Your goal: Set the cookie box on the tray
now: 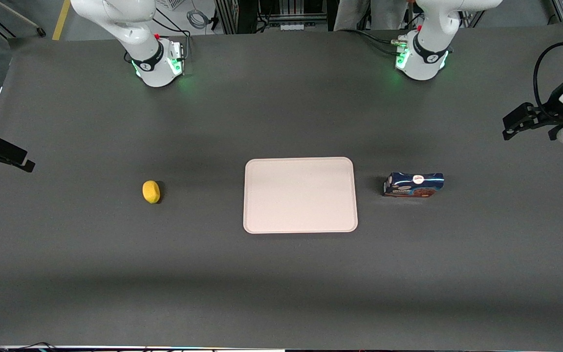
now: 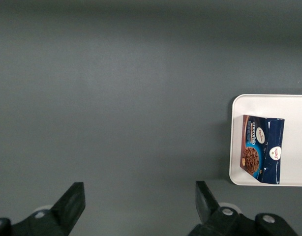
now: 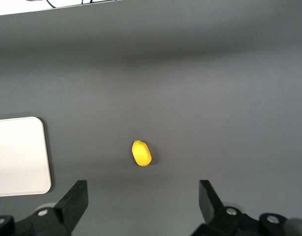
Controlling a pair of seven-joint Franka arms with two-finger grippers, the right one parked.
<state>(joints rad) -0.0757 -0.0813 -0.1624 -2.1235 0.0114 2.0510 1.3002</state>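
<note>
Cookie box [image 1: 413, 185] lies on the table just beside the tray [image 1: 300, 194], toward the working arm's end. Gripper [image 1: 521, 121] hangs high, well apart, fingers spread, empty. Best to grasp across the narrow width.

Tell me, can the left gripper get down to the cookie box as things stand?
Probably yes. The cookie box lies alone on the table beside the tray, nothing over or against it. The left gripper hangs open toward the working arm's end.
</note>
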